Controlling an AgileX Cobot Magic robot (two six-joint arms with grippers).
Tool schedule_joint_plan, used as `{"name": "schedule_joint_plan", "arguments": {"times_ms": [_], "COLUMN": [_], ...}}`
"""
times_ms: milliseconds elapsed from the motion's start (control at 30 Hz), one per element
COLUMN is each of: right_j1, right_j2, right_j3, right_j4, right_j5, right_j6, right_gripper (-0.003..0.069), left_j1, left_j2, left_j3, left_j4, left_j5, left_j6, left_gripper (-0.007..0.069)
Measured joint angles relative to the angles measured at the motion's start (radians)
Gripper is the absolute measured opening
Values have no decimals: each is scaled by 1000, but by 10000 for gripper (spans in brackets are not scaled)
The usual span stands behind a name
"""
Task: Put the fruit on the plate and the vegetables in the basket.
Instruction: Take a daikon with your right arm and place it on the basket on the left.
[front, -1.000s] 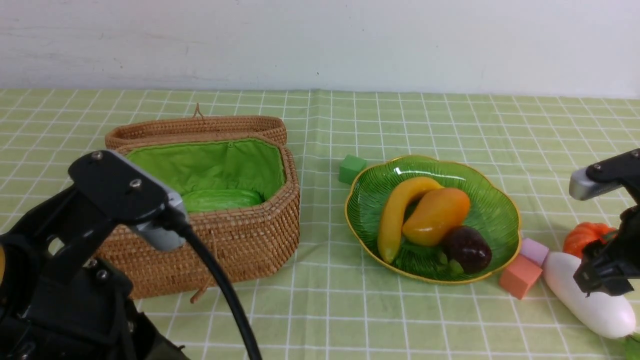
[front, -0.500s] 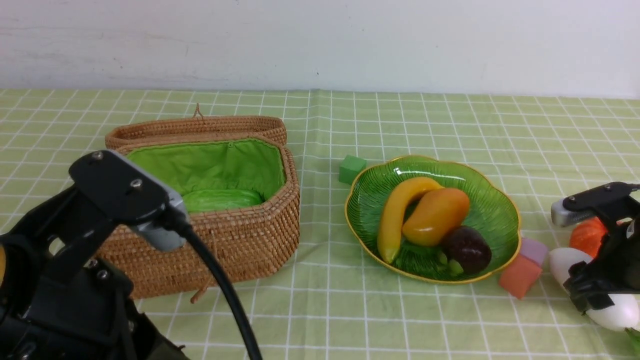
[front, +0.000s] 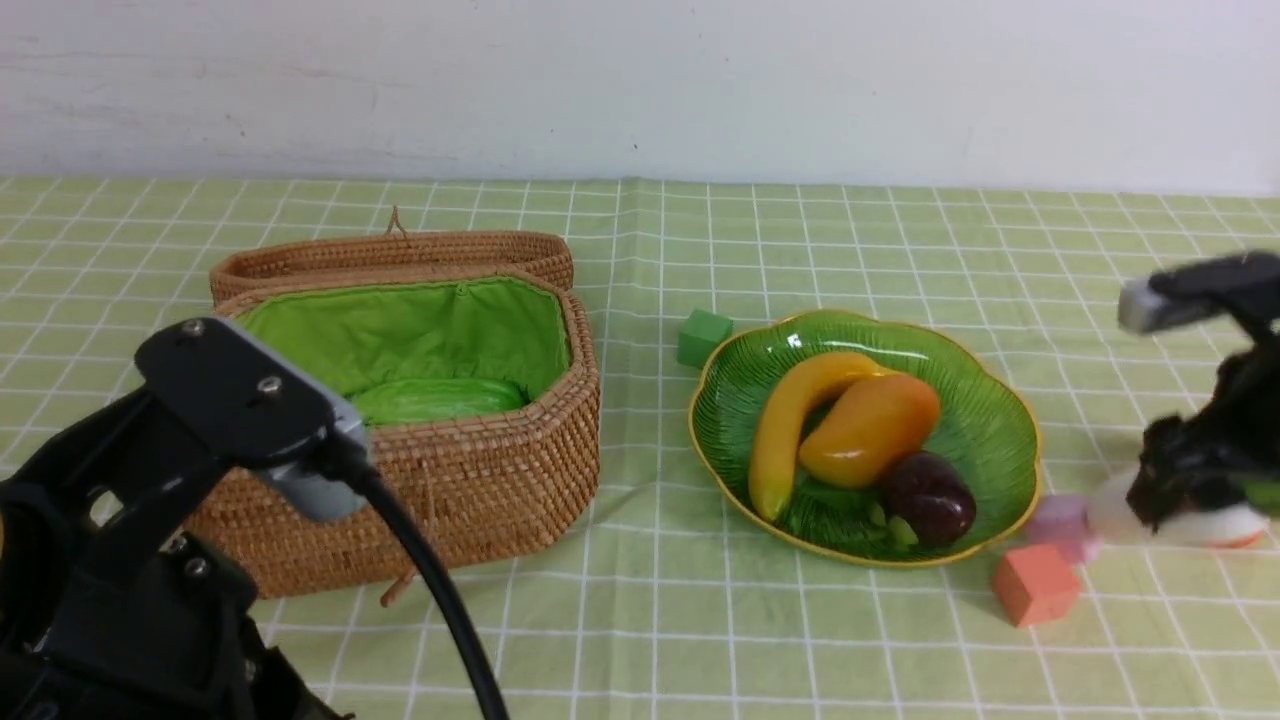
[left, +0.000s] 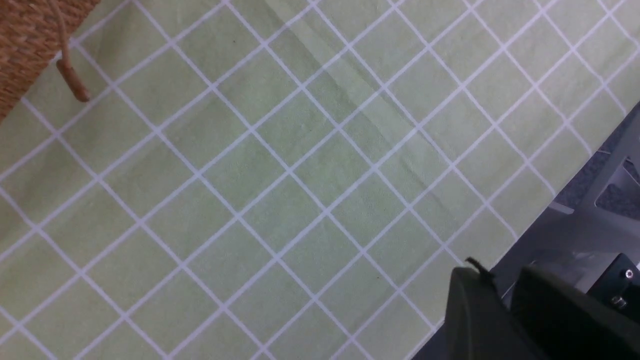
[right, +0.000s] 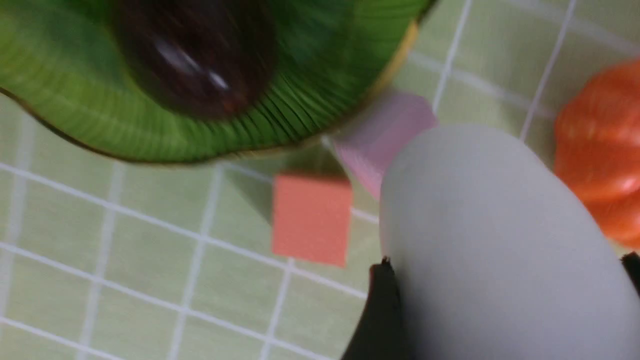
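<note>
While the right gripper (front: 1195, 480) is clamped across the white radish (front: 1185, 522) close to the right edge of the worktop (front: 640, 620), both containers sit further in. In the right wrist view its dark fingers (right: 381, 310) press either side of the radish's smooth body, with the small orange pumpkin (right: 600, 150) just beside it; the front view is too blurred to show whether the radish touches the cloth. The basket (front: 480, 490) stands on the left half of the worktop, its woven lid (front: 400, 255) thrown back behind it and its green lining showing. A bumpy green cucumber (front: 440, 398) lies on the bottom, the only thing visible inside. The green glass plate (front: 990, 420) sits right of centre and holds three fruits: the yellow banana (front: 785, 435) and the orange-yellow mango (front: 870, 425) lie touching, side by side, and the dark purple fruit (front: 928, 497) rests against the mango at the near side. Outside the plate, a green cube (front: 703, 338) lies by its far left rim, a lilac cube (front: 1062, 522) lies between the plate and the radish, and a salmon cube (front: 1035, 585) sits nearer the front edge. The left gripper (left: 502, 280) hangs over bare cloth near the front edge, by the basket's corner, holding nothing. Its fingers stand close together, but I cannot tell whether they meet.
</note>
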Motion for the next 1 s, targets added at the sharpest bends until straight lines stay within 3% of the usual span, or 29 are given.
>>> {"name": "schedule_joint_plan", "arguments": {"times_ms": [100, 300, 367, 533, 733, 1000], "right_j1": [0, 40, 114, 289, 515, 628], "right_j2": [-51, -73, -52, 43, 293, 571], "right_j3": [-117, -348, -394, -414, -503, -711], "right_j4": [104, 478, 656, 879, 938, 817], "right_j5": [30, 37, 28, -26, -137, -212], "right_j6": [-18, -147, -269, -440, -519, -479], "right_gripper": [538, 538, 538, 538, 538, 538], "left_j1": [0, 0, 0, 0, 0, 0], "left_j2": [0, -40, -80, -183, -316, -366], "left_j3": [0, 0, 0, 0, 0, 0], "left_j4": [2, 32, 98, 312, 428, 400], "left_j5": [17, 48, 57, 69, 95, 95], "left_j6": [0, 0, -3, -81, -224, -282], "left_gripper": [113, 121, 123, 124, 124, 127]}}
